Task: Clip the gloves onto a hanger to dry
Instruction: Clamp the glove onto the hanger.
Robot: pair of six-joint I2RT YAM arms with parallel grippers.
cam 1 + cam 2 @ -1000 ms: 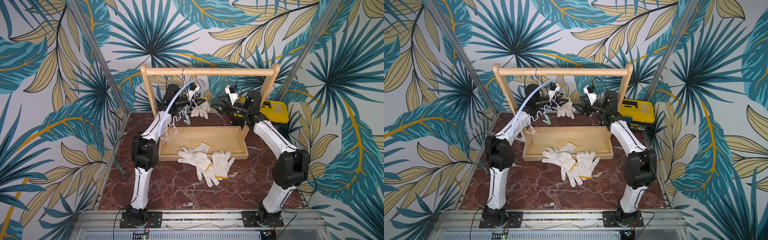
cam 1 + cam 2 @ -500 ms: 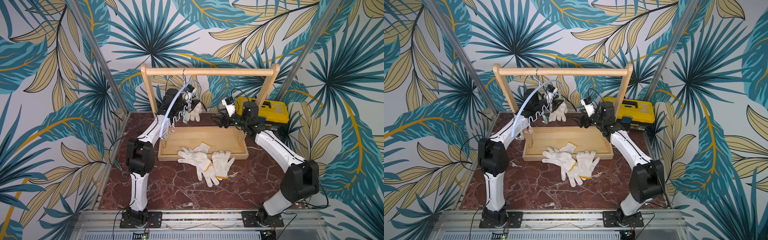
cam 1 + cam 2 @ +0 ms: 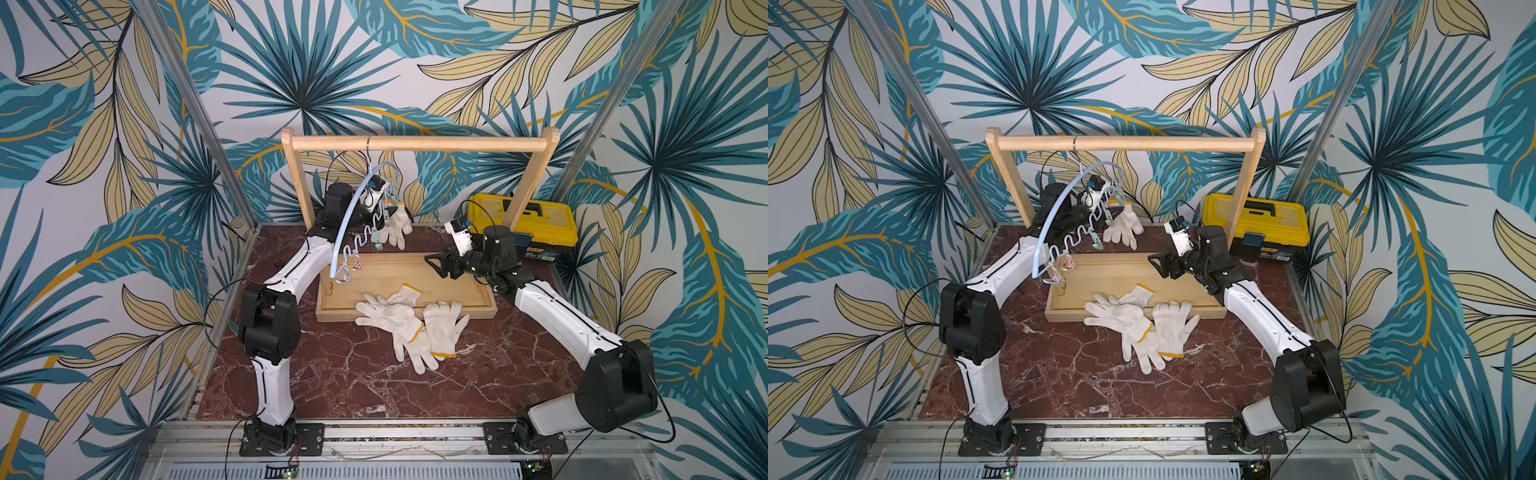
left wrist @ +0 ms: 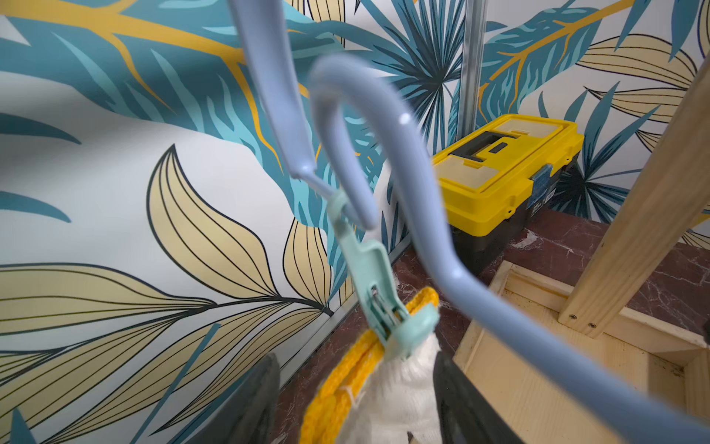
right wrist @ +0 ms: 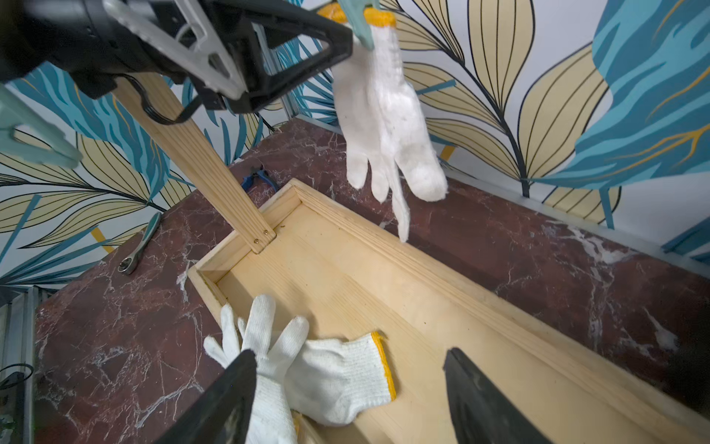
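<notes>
The pale-blue hanger point(image 3: 345, 216) point(image 3: 1054, 208) hangs by its hook from the wooden rail. One white glove point(image 3: 399, 222) point(image 5: 384, 115) dangles from a mint clip point(image 4: 388, 319) that pinches its yellow cuff. My left gripper point(image 4: 353, 365) is open, and its jaws stand either side of that cuff; the same gripper point(image 5: 307, 42) shows in the right wrist view beside the clip. Three more gloves point(image 3: 399, 320) point(image 3: 1129, 320) lie across the tray's front edge and the table. My right gripper point(image 3: 436, 262) point(image 5: 349, 353) hovers open above the tray, over a glove point(image 5: 338, 380).
The wooden rack point(image 3: 415, 144) stands on a shallow wooden tray point(image 3: 457, 286). A yellow toolbox point(image 3: 523, 220) sits behind the right post. A ratchet wrench point(image 5: 140, 246) and blue pliers point(image 5: 257, 178) lie on the marble near the left post. Empty clips point(image 3: 376, 243) dangle along the hanger.
The right gripper has drawn back from the hanging glove and sunk over the tray. The left jaws have spread wider round the clipped cuff. The hanger has swung slightly.
</notes>
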